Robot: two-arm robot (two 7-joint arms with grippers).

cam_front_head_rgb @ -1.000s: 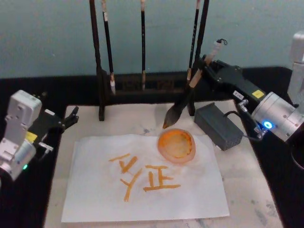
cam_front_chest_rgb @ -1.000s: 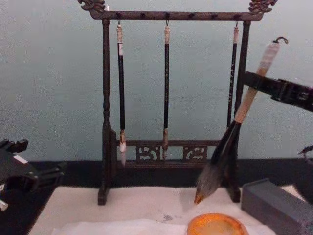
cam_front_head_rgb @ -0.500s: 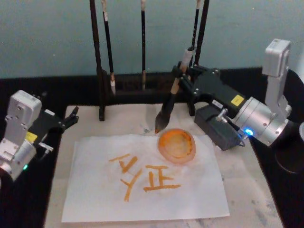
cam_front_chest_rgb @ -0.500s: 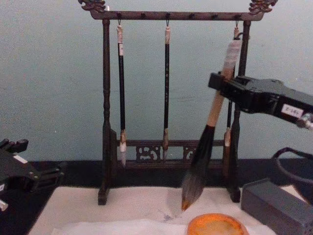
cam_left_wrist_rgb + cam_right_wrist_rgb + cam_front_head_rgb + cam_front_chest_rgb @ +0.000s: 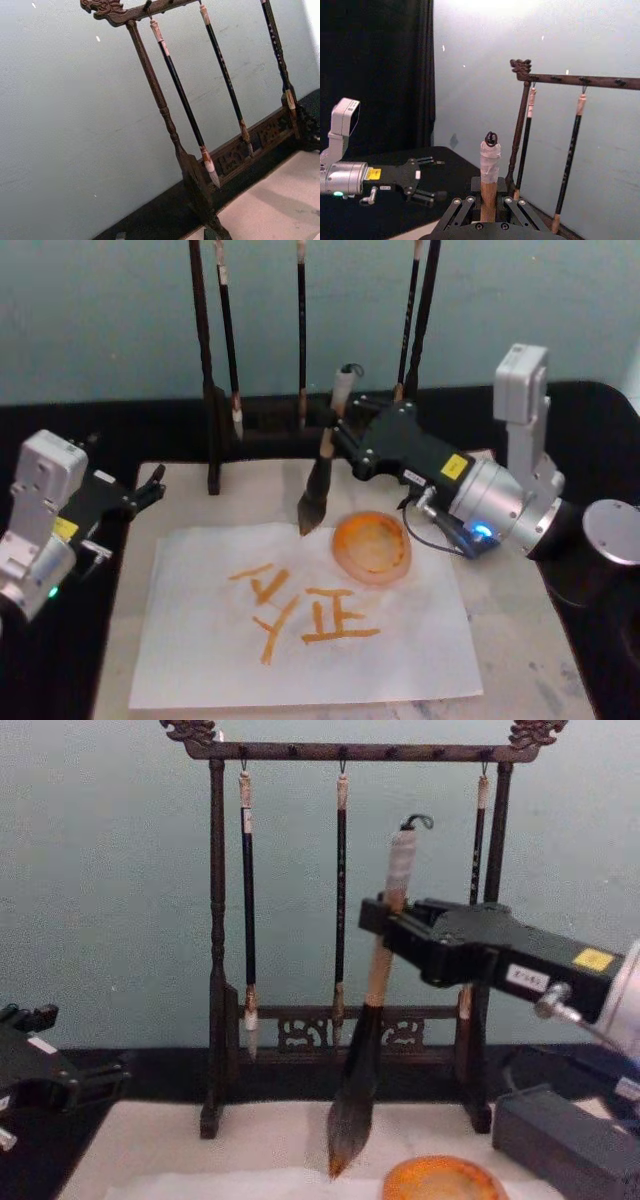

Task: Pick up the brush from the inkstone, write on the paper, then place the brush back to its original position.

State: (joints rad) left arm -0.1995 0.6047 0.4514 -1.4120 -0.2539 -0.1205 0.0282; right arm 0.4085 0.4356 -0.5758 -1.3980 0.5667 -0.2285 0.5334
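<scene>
Right gripper (image 5: pixel 340 432), reaching in from the right of the head view, is clamping its fingers shut on the tan handle of the brush (image 5: pixel 320 465), just below the white cap, at the upper centre of the frame. It is holding the brush nearly upright, bristles down and leaning slightly. The orange-stained tip is pointing at the top edge of the paper (image 5: pixel 300 650), just left of the round orange ink dish (image 5: pixel 372 545). From the chest view the tip is sitting low against the sheet's far edge, but whether it is actually touching cannot be told. The paper is lying flat across the lower centre of the frame on a cream mat (image 5: pixel 520 640) and already carrying several orange strokes. Behind it, a dark wooden rack (image 5: pixel 216 920) is displaying three thin brushes.

At the left edge the left gripper (image 5: pixel 150 485) is idling over the black cloth, fingers spread and gripping nothing.

Judging by the finished strokes and the loaded tip, the writing step appears to be finished, with the return to the rack not yet made. Any next stroke is calling for a gentle descent onto bare paper clear of the dish rim. Putting the brush back is calling for a lift and a hanging of its cord loop on a rack hook before the fingers let go.
</scene>
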